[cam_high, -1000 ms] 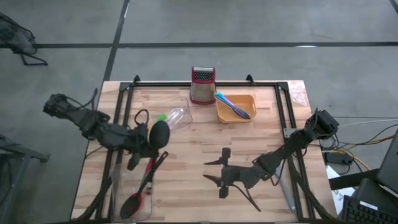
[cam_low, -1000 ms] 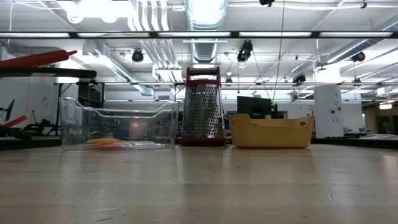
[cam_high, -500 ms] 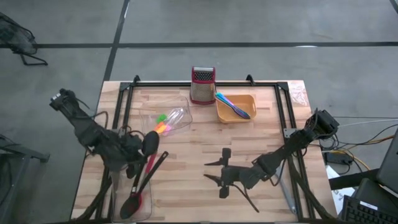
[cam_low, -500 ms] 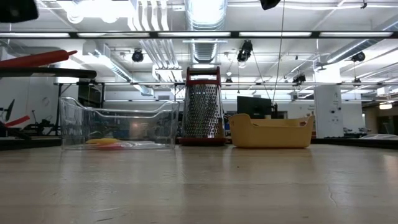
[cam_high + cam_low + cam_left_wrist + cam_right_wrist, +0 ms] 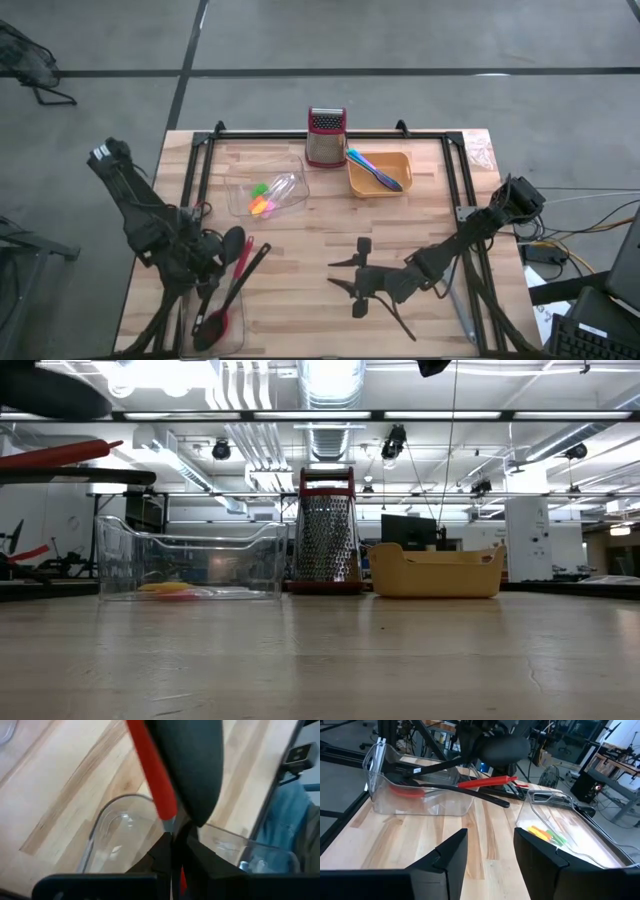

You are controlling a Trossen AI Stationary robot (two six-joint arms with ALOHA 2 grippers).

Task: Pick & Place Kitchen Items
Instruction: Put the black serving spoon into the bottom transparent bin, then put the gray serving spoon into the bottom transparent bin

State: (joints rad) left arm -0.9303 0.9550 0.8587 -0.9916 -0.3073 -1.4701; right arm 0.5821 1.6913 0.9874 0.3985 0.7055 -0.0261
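Black spoon (image 5: 231, 245) is hanging in the left gripper (image 5: 205, 266), fingers clenched on its handle, bowl up and forward; it is sitting over the near-left clear tub (image 5: 190, 325), which is already holding a red-handled utensil and a black one; handles are sticking out over the tub's end wall.

Step in hand, as I read it: placing the black spoon into that tub with the other long utensils; next move is calling for lowering the bowel-end no further than the rim, lining the handle along the tub's length, then releasing; risk is knocking the handles already leaning there.

Right gripper (image 5: 352, 283) is hovering above the table (image 5: 330, 225) at centre-right, fingers apart, holding nothing.

Versus a second ago: left arm is pulling back toward the near-left corner, spoon travelling with it from beside the far clear tub (image 5: 265, 190); that tub's green, orange and pink pieces (image 5: 262, 198) are now showing uncovered; right fingers are narrowing slightly; grater (image 5: 325, 136) and orange tray (image 5: 378, 172) with its blue and purple sticks (image 5: 375, 170) are staying put.
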